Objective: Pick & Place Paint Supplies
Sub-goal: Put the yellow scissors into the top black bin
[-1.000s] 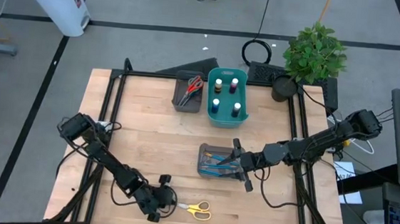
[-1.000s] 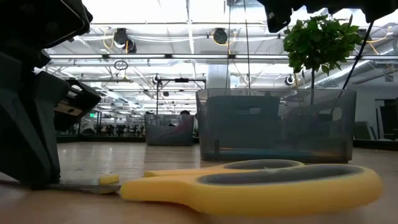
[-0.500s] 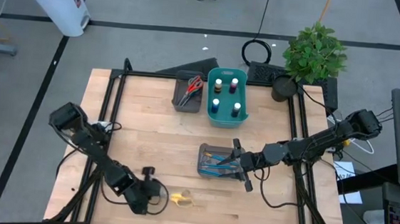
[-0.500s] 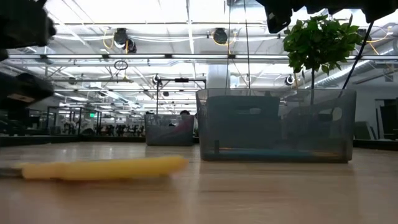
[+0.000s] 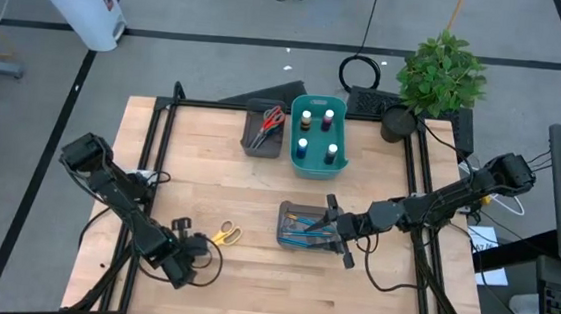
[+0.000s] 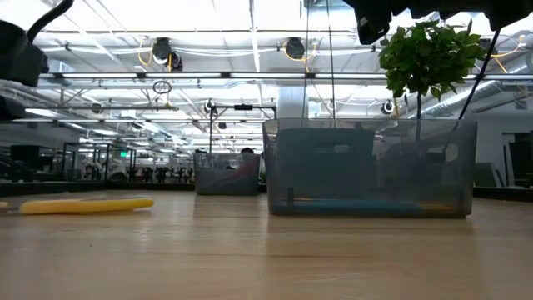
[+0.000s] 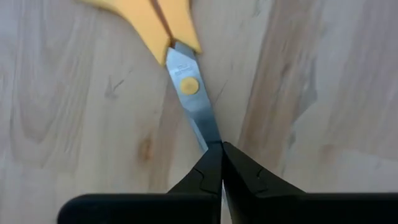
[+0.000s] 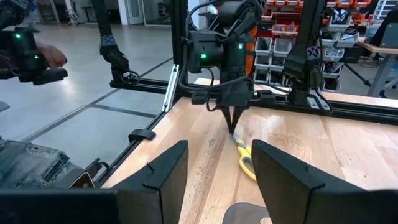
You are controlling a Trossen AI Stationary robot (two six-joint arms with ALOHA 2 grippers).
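We take the teal plastic bin (image 5: 318, 135) at the far middle of the light wooden table (image 5: 208, 186) as our landmark. In the low view much is hidden: the arms are cut off at the upper edge, and the translucent dark grey tray (image 6: 371, 167) blocks what stands behind it. In this tray we can only make out blue and orange lines at the bottom, the thin blue-and-orange brushes (image 5: 305, 224); how many they are we cannot tell.

The teal bin holds several tiny paint bottles with coloured caps (image 5: 305, 120), standing upright. Just beside the bin, on its left, a smaller dark grey tray (image 5: 263, 131) holds scissors with red handles (image 5: 272, 118); their blades are hard to see. The brush tray stands nearer to us than the bin, well apart from it.

The right gripper (image 5: 338, 234) hangs at the right end of the brush tray with its fingers (image 8: 165, 174) spread apart and nothing between them. The left gripper (image 5: 198, 239) is far from the bin, at the near left of the table, and is closed on the blade tips of the yellow-handled steel scissors (image 7: 180, 56), which lie flat on the wood.

One second ago these scissors lay nearer to the front edge and more to the right; they have been dragged left and towards the bin. The right arm has not moved.
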